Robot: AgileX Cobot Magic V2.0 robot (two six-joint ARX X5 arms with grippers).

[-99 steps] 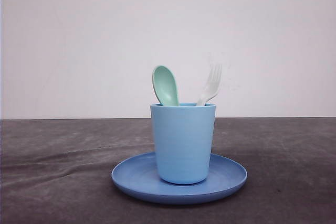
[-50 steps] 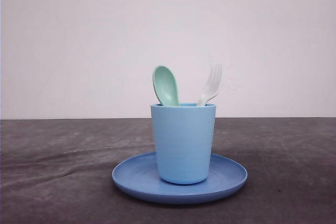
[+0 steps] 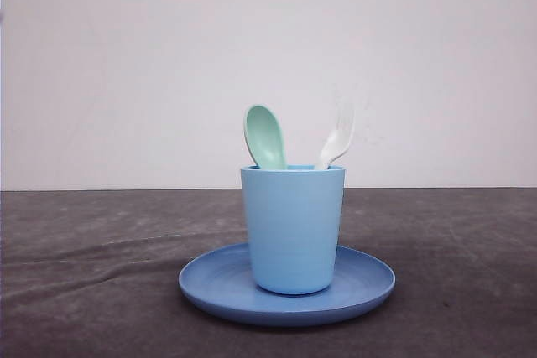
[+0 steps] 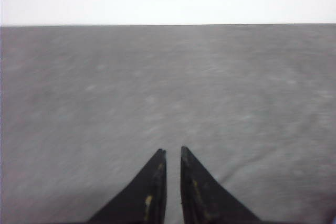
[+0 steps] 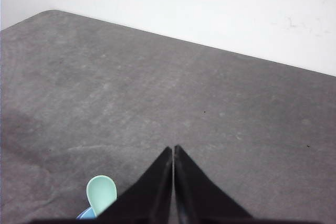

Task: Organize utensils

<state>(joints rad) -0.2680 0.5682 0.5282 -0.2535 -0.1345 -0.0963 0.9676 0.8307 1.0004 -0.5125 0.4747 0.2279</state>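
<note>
Utensils — the spoon and the fork — stand in the light blue cup, heads up above the rim. You see the pale mint-green spoon at the left side of the cup, its bowl facing the front camera and leaning slightly left. The white fork stands at the right side, leaning right; its tines appear blurred against the pale wall. The two heads are apart, not touching.

The cup stands upright at the middle of the round blue plate, and the plate rests flat on the dark grey worktop.

In the left wrist view, note the left gripper: its black fingers are drawn together with a thin slit between the tips, grasping nothing, over bare worktop.

In the right wrist view, the right gripper is clenched — its fingers meet at the tips with nothing between them. The spoon bowl and a sliver of the cup rim appear just beside the fingers, below them.
</note>
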